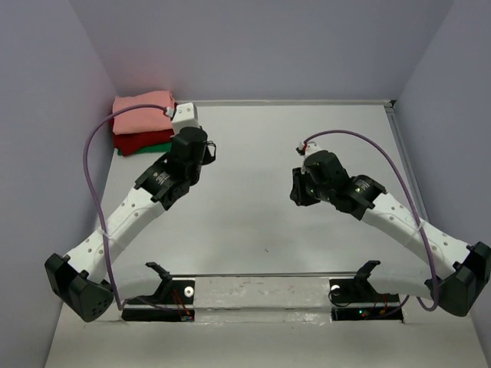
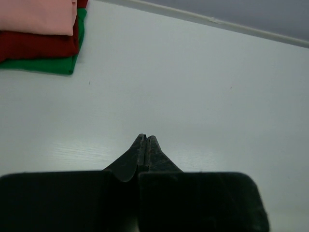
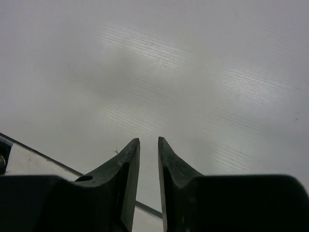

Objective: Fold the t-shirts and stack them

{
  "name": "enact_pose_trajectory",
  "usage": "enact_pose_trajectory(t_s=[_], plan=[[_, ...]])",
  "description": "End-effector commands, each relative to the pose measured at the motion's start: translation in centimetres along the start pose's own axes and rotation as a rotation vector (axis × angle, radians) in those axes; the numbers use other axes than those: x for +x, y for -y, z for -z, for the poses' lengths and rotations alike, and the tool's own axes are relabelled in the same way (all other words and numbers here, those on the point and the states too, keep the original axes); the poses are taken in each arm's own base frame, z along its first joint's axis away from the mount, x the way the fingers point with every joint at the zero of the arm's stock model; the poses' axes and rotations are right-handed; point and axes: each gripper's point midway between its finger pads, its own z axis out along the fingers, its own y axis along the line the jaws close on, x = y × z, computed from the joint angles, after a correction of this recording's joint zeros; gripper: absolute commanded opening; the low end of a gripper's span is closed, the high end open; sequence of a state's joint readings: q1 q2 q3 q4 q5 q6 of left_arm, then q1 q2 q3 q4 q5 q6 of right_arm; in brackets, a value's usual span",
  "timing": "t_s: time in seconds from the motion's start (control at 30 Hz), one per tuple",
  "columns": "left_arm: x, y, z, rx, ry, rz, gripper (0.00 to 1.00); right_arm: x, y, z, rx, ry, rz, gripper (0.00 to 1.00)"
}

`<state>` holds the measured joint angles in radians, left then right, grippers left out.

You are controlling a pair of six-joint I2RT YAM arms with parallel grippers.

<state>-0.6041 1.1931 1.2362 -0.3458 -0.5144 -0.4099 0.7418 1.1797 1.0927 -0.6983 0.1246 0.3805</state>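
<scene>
The three t-shirts lie folded in one stack in the far left corner: the salmon-pink shirt (image 1: 142, 107) on top, the dark red shirt (image 1: 142, 139) under it, the green shirt (image 1: 153, 149) at the bottom. In the left wrist view the pink shirt (image 2: 36, 17), dark red shirt (image 2: 38, 46) and green shirt (image 2: 48, 65) sit at the upper left. My left gripper (image 1: 209, 150) (image 2: 146, 137) is shut and empty, over bare table just right of the stack. My right gripper (image 1: 298, 195) (image 3: 148, 140) is open by a narrow gap, empty, over bare table at mid right.
Lilac walls close in the table on the left, back and right. A raised rim (image 2: 217, 21) runs along the table's far edge. A shiny strip (image 1: 261, 287) with the arm mounts lies along the near edge; it also shows in the right wrist view (image 3: 29, 157).
</scene>
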Motion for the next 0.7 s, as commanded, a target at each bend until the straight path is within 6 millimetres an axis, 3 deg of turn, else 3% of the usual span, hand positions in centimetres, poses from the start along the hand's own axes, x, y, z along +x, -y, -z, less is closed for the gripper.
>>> enact_pose_trajectory(t_s=[0.0, 0.13, 0.4, 0.67], plan=[[2.8, 0.5, 1.2, 0.003, -0.005, 0.028, 0.0, -2.0, -0.8, 1.7, -0.052, 0.135, -0.034, 0.32], [4.4, 1.1, 2.0, 0.014, -0.018, 0.005, 0.0, -1.9, -0.5, 2.7, -0.059, 0.164, -0.062, 0.34], [8.7, 4.3, 2.2, 0.042, -0.072, -0.073, 0.0, 0.3, 0.7, 3.4, -0.044, 0.163, -0.085, 0.38], [10.5, 7.7, 2.8, 0.076, -0.083, -0.111, 0.0, 0.7, 1.5, 3.4, -0.017, 0.166, -0.075, 0.37]])
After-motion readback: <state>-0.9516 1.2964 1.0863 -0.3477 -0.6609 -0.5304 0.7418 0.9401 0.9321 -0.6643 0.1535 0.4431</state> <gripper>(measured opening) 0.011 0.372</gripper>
